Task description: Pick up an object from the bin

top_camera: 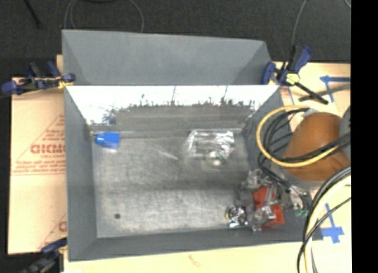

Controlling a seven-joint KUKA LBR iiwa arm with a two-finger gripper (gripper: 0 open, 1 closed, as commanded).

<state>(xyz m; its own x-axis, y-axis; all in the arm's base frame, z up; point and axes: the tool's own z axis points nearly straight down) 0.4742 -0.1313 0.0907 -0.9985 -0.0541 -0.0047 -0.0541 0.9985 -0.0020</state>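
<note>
One camera, and I am watching through it from above the grey metal bin (153, 198). It is leaning in from the near side, so the bin's tall far wall (165, 59) is facing me broadly. It is sitting close: the bin is taking most of the frame, dark carpet (177, 0) is edging the top, and the orange-covered arm (316, 142) is entering from the right.

A small blue cap (107, 140) lies at the far left, well apart from a crumpled clear plastic packet (211, 146).

An orange dome (316, 145), looped cables (262, 137), red-and-silver pincer (253, 211).
</note>
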